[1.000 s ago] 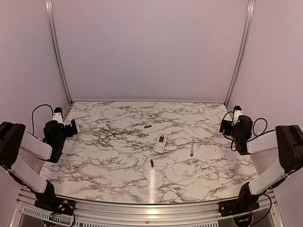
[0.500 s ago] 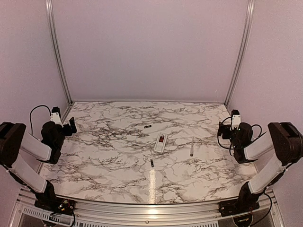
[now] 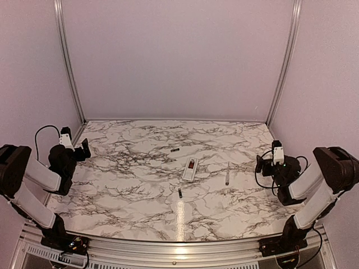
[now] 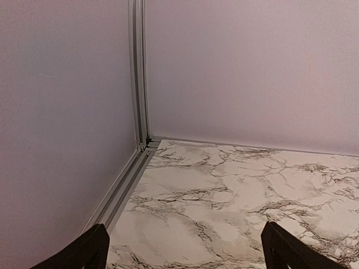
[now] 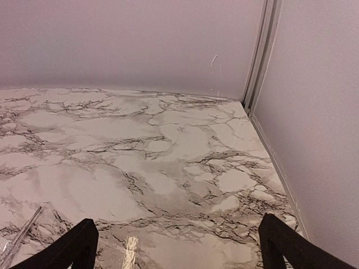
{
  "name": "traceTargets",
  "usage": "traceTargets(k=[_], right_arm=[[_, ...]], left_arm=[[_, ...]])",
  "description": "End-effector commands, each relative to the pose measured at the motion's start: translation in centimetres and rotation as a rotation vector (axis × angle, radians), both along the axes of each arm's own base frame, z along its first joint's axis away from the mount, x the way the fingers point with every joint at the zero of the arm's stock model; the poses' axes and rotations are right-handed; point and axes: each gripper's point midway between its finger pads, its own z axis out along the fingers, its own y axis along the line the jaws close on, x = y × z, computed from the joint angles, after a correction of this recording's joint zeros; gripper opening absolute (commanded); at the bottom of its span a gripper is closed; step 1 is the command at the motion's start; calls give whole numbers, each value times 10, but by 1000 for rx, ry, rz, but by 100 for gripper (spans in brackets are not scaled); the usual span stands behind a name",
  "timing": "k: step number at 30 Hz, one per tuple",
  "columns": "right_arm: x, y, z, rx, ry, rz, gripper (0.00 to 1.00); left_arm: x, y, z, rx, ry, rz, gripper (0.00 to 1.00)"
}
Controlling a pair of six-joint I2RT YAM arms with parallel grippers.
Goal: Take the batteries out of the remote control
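The white remote control (image 3: 190, 168) lies mid-table with a dark reddish recess facing up. Two tiny dark batteries rest loose on the marble: one (image 3: 175, 150) behind and left of the remote, the other (image 3: 180, 193) in front of it. My left gripper (image 3: 84, 148) hangs at the far left edge, open and empty; its wrist view shows only bare marble between the fingertips (image 4: 90, 252). My right gripper (image 3: 261, 164) sits at the right edge, open, with nothing between its fingertips (image 5: 76, 246). Neither gripper is near the remote.
A thin grey pen-like stick (image 3: 227, 174) lies right of the remote; its tip (image 5: 19, 238) shows at the lower left of the right wrist view. Aluminium frame posts (image 3: 69, 61) and pale walls close in the table (image 3: 134, 185) on three sides.
The right arm has folded down and back toward the near right, lowering its gripper. The left arm has shifted only slightly. Remote, batteries and stick have not moved.
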Motion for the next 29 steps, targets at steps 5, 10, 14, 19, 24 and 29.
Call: traceTargets(k=[5, 10, 14, 19, 24, 29], right_arm=[[19, -6, 42, -3, -149, -30, 98], [18, -7, 44, -1, -156, -37, 99], [18, -7, 43, -3, -155, -36, 98], [18, -6, 43, -3, -156, -33, 98], [18, -6, 43, -4, -154, -33, 99], [18, -6, 43, -5, -154, -29, 98]], left_arm=[[-1, 0, -2, -5, -6, -2, 99], [-1, 1, -2, -5, -5, -2, 99], [-1, 0, -2, -5, -6, -3, 99], [-1, 0, -2, -5, -4, -3, 99], [-2, 1, -2, -5, -3, -2, 99], [-1, 1, -2, -5, -4, -2, 99]])
